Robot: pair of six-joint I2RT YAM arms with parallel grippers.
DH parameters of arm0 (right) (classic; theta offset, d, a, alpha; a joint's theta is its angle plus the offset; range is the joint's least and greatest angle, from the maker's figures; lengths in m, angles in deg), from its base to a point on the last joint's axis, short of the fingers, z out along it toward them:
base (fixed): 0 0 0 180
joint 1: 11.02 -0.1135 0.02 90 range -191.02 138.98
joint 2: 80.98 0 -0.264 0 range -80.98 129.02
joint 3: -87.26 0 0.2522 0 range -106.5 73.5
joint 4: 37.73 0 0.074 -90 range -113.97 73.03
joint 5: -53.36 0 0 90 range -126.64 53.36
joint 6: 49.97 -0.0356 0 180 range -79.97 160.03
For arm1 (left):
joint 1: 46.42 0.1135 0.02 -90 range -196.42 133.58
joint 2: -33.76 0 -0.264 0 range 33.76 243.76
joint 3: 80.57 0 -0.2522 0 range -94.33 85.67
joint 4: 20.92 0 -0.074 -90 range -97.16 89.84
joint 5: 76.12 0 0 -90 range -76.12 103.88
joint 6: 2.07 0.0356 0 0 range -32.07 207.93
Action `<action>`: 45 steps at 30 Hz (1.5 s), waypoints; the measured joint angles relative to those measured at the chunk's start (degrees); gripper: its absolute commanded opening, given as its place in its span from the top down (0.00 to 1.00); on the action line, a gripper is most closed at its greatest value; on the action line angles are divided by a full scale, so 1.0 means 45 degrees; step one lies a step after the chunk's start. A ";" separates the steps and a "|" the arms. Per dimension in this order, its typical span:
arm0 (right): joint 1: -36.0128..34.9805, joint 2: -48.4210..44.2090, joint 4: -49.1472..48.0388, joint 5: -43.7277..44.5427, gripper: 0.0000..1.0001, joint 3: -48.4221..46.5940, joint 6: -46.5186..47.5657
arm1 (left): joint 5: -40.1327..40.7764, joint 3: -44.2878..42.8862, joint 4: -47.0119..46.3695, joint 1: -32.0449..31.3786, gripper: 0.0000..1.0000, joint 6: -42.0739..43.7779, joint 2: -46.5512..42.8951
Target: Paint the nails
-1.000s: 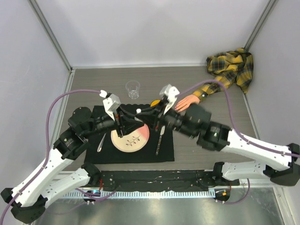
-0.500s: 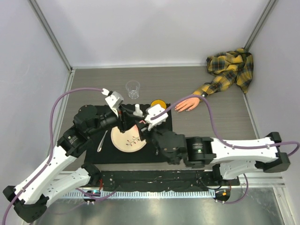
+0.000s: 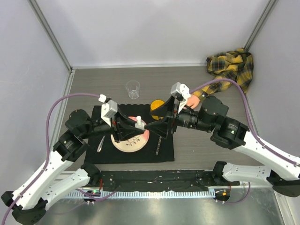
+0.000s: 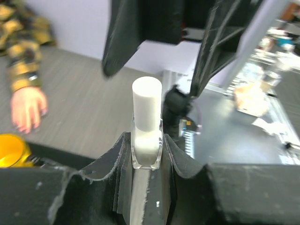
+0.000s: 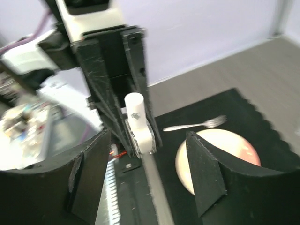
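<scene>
Left arm (image 3: 70, 140) enters from the lower left with its elbow bent, and the left gripper (image 3: 133, 129) points right, its jaws clamped on a small white-capped bottle (image 3: 139, 123). Right arm (image 3: 225, 131) enters from the lower right, forearm directed left. The right gripper (image 3: 152, 121) faces the left one nearly tip to tip, its fingers (image 5: 89, 173) spread wide and gripping nothing.
</scene>
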 measured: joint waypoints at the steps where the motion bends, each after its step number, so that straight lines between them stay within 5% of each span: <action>1: 0.0121 0.0185 -0.0053 -0.0797 0.36 -0.0117 -0.0160 | -0.0457 0.0015 -0.0277 0.0000 1.00 -0.0214 0.0039; 10: 0.0597 0.1608 -0.0850 -0.4648 0.56 -0.0719 -0.1141 | -0.2550 0.0044 -0.1812 0.0005 1.00 -0.1457 0.0393; 14: 0.0816 0.1661 -0.1180 -0.5202 0.57 -0.0729 -0.1477 | -0.2880 0.0053 -0.1987 0.0000 1.00 -0.1583 0.0442; 20: 0.1103 0.1661 -0.1695 -0.5790 0.76 -0.0729 -0.1889 | -0.3084 0.0068 -0.2035 0.0000 1.00 -0.1715 0.0510; 26: 0.1205 0.1826 -0.1948 -0.6343 0.73 -0.0729 -0.1977 | -0.3211 0.0068 -0.2089 0.0005 1.00 -0.1807 0.0559; 29: 0.1239 0.1880 -0.2011 -0.6494 0.99 -0.0729 -0.1948 | -0.3196 0.0063 -0.2011 0.0005 1.00 -0.1787 0.0559; 34: 0.1263 0.1904 -0.1923 -0.6052 0.99 -0.0729 -0.1379 | -0.2132 -0.0141 -0.1117 -0.0005 1.00 -0.1481 0.0486; 38: 0.0189 0.1608 -0.1919 -0.1991 0.99 -0.0403 -0.0277 | 0.0855 -0.0602 0.0330 -0.0131 1.00 -0.0772 0.0374; 42: -0.4571 0.1753 -0.2982 0.8286 0.99 0.0151 0.2297 | 0.2623 -0.1039 0.1632 -0.0379 1.00 -0.0413 0.0350; 45: -0.6581 0.2822 -0.4342 1.3522 0.98 -0.0078 0.3492 | 0.2739 -0.1175 0.1826 -0.0549 1.00 -0.0325 0.0486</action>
